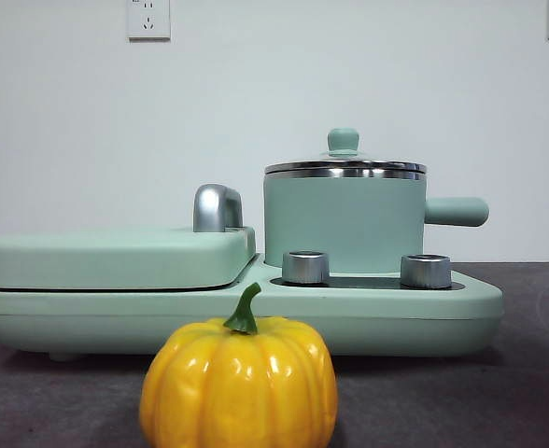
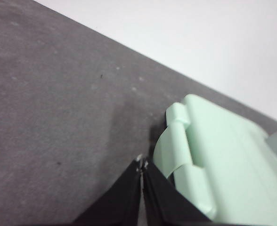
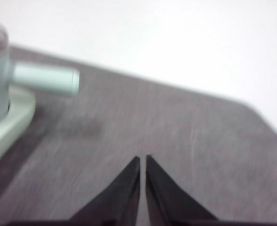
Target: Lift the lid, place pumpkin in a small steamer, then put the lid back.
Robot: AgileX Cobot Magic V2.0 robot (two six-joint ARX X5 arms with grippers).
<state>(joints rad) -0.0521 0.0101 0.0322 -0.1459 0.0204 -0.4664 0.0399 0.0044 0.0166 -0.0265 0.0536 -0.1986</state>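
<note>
The yellow-orange pumpkin (image 1: 239,383) with a green stem stands on the dark table at the front. Behind it the mint-green small steamer (image 1: 344,224) sits on the cooker base, handle pointing right. The glass lid (image 1: 344,166) with its mint knob rests on the pot. Neither arm shows in the front view. My left gripper (image 2: 142,165) is shut and empty, next to the griddle's end. My right gripper (image 3: 142,160) is shut and empty over bare table, with the steamer's handle (image 3: 45,78) a way off to one side.
The flat mint-green griddle cover (image 1: 116,257) with a steel handle (image 1: 217,207) lies left of the pot; it also shows in the left wrist view (image 2: 223,165). Two steel knobs (image 1: 305,266) sit on the base (image 1: 246,317) in front of the pot. A white wall stands behind.
</note>
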